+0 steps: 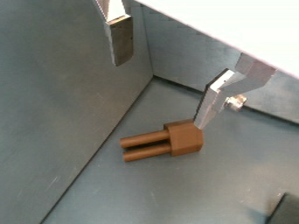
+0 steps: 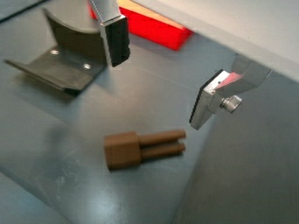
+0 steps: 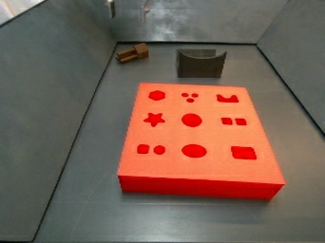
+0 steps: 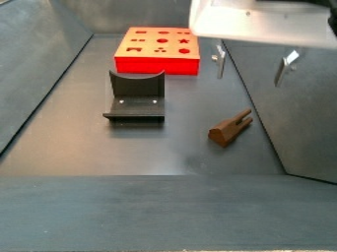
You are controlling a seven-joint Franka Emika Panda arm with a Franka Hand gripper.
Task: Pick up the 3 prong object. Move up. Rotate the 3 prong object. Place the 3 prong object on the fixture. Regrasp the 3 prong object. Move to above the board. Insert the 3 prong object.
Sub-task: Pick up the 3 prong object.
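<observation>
The 3 prong object is a small brown block lying flat on the grey floor, prongs pointing sideways; it also shows in a wrist view and in both side views. My gripper is open and empty, hovering above the piece, with nothing between its silver fingers. In a side view the gripper hangs above and behind the piece. The dark fixture stands left of the piece, also seen in a wrist view. The red board lies flat beyond it.
Grey walls enclose the floor; the piece lies near a side wall and a back corner. The board's corner shows in a wrist view. The white robot body fills the upper right of a side view.
</observation>
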